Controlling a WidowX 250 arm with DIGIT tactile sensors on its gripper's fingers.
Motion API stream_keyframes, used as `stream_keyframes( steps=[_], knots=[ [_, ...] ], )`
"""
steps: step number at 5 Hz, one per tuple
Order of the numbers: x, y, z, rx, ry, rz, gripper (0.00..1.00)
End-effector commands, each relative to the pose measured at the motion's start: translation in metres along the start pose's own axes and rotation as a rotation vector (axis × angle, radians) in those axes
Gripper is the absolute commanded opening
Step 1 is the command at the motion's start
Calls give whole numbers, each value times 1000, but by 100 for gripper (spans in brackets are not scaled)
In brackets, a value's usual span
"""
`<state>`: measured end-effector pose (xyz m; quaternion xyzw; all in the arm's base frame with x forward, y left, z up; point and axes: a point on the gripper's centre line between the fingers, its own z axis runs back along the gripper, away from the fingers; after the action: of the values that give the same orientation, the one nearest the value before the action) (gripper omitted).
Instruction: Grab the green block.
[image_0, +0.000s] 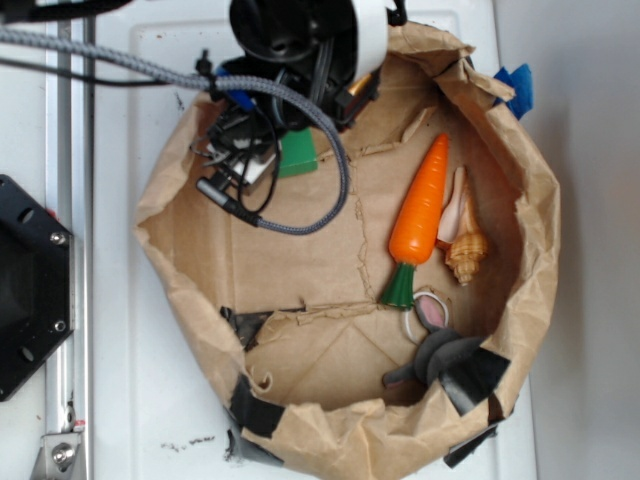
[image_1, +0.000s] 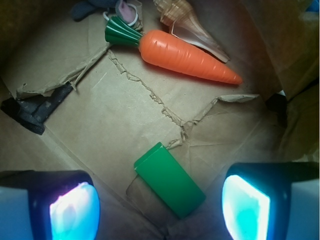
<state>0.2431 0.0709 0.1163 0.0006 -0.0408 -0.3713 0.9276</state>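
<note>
End effector (image_1: 160, 205) spread wide over green block (image_1: 169, 180), block mostly hidden in exterior view

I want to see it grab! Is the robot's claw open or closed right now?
Open. In the wrist view the gripper has its two fingers spread wide apart, with the green block lying flat between them, not yet pinched.

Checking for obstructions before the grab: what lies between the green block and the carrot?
Only bare, torn brown paper between green block and carrot, shown in the wrist view.
</note>
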Motion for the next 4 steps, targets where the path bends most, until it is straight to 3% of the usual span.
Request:
stream_keyframes(
  steps=[1, 2, 3, 4],
  knots=[
    [6, -3, 8, 30, -15, -2, 100],
    [6, -3, 8, 30, -15, -2, 100],
    [25, -11, 5, 2, -42, -73, 100],
    [43, -27, 6, -68, -116, -128, 100]
  ],
)
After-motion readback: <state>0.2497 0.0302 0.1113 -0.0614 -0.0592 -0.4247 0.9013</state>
